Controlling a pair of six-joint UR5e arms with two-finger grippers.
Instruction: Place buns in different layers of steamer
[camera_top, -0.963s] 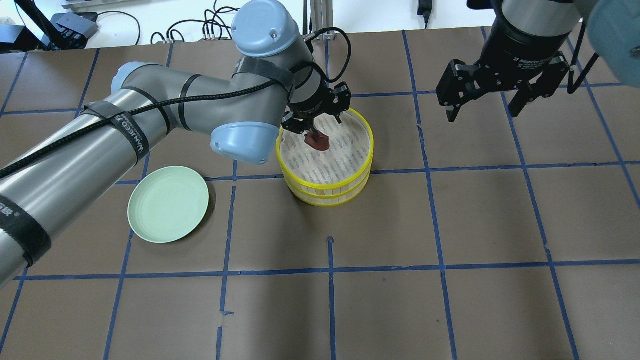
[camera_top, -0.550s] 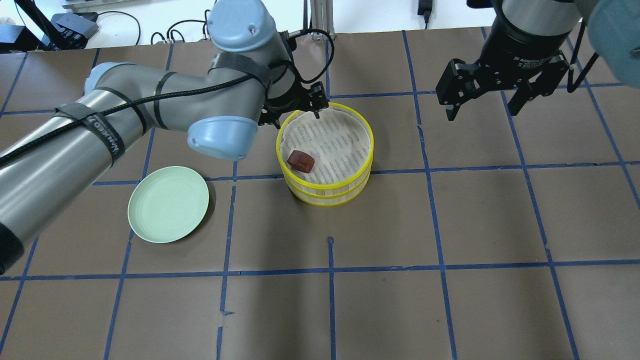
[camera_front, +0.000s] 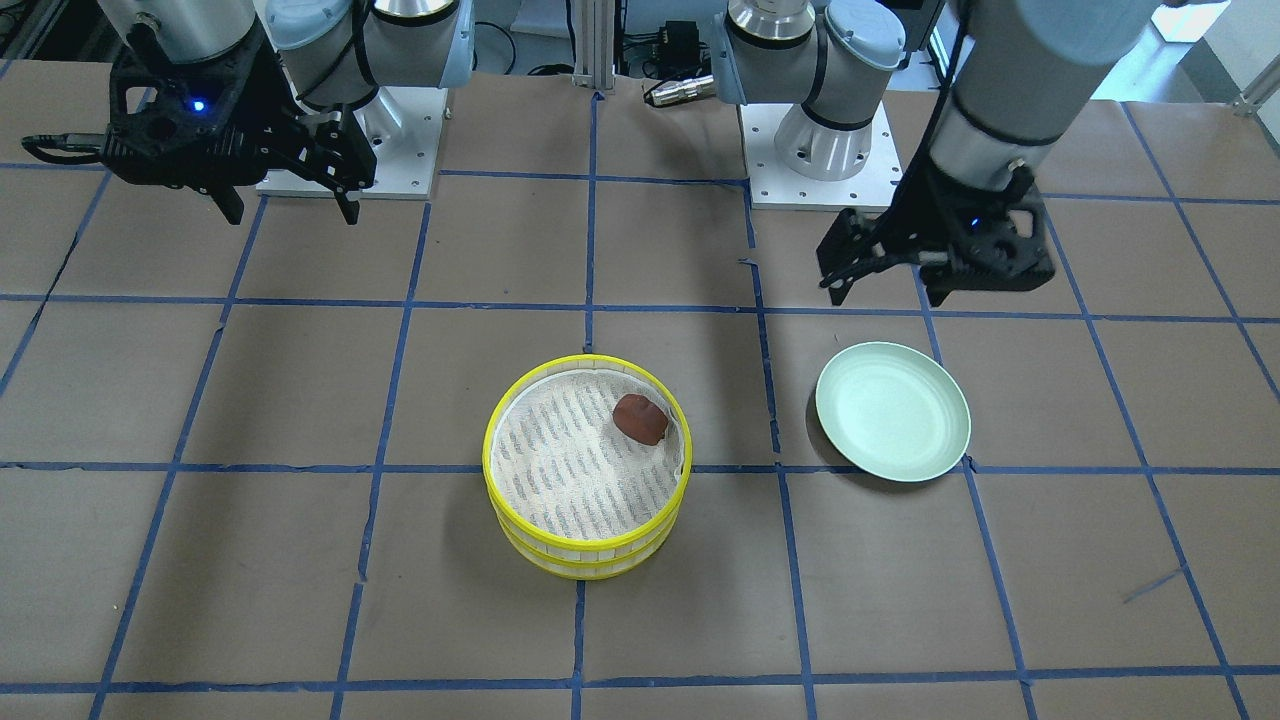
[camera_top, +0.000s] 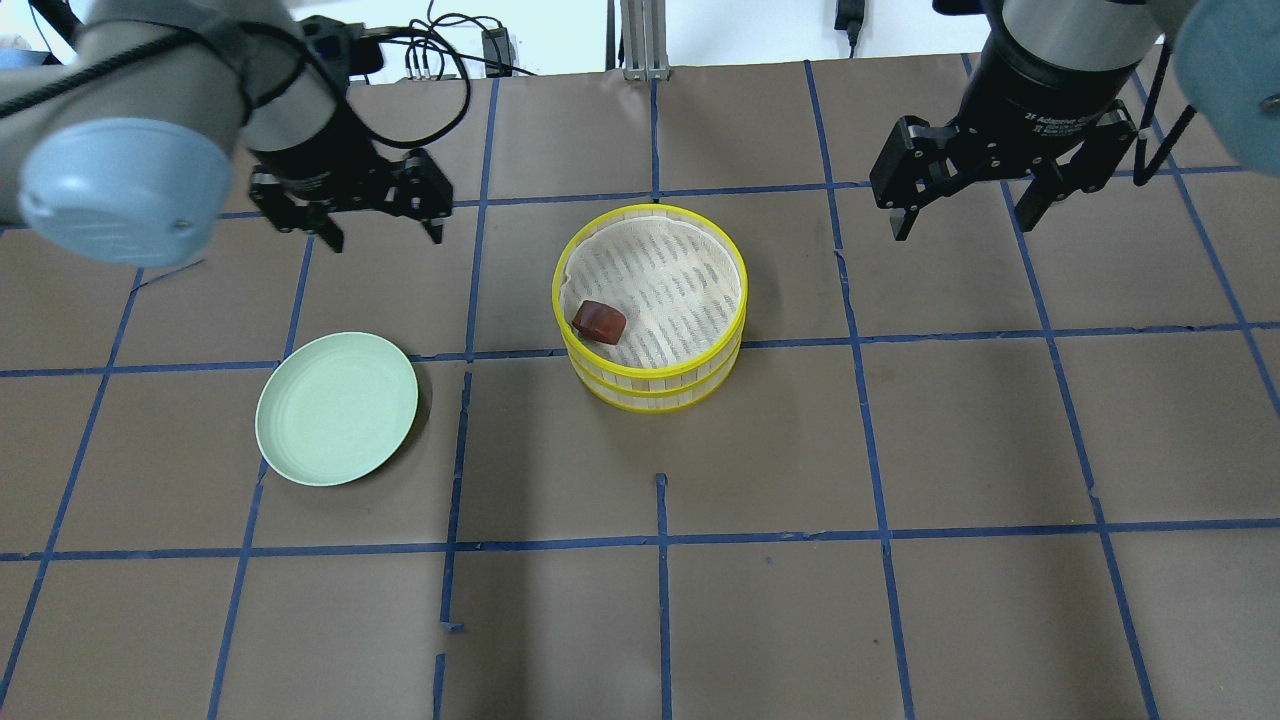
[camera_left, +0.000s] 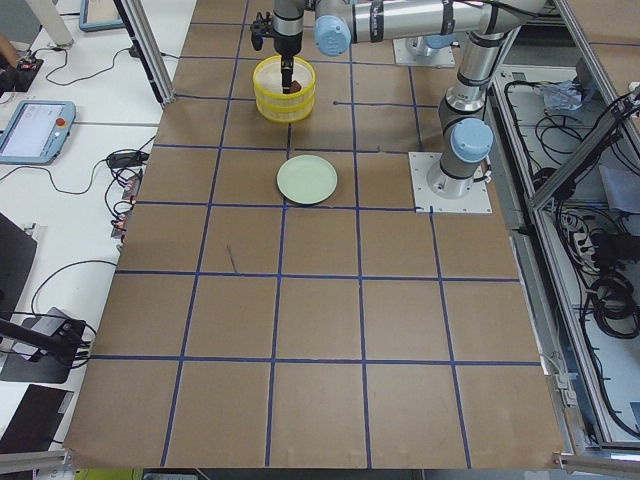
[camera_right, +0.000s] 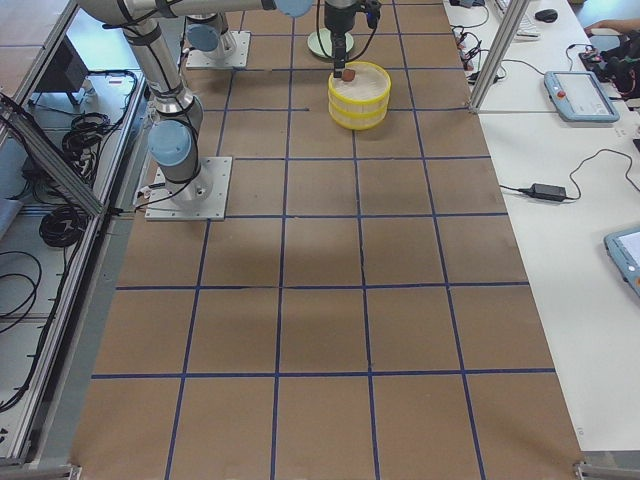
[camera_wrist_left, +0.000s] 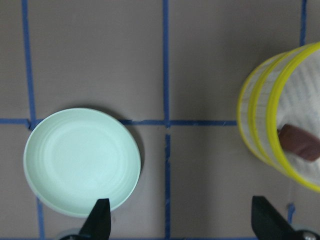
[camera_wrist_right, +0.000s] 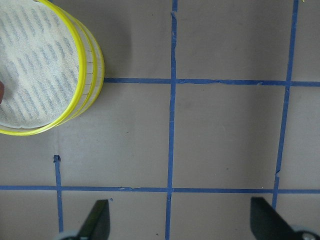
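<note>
The steamer (camera_top: 652, 374) stands as two stacked layers with yellow rims, mid-table; it also shows in the front view (camera_front: 585, 546). The dark reddish-brown bun (camera_top: 599, 321) lies alone on the top layer's mesh floor, near its left rim, and shows in the front view (camera_front: 640, 417) and the left wrist view (camera_wrist_left: 300, 142). The white bun is hidden. My left gripper (camera_top: 384, 236) is open and empty, above the table, left of the steamer and behind the plate. My right gripper (camera_top: 960, 230) is open and empty, high to the steamer's right.
A pale green plate (camera_top: 336, 408) lies bare on the table left of the steamer, below my left gripper in the left wrist view (camera_wrist_left: 82, 160). Brown table paper with blue tape lines surrounds everything. Cables lie past the far edge.
My left gripper let go of the reddish-brown bun in the top layer, then pulled away to the left. The bun settled near the left rim. The right arm has not moved.
</note>
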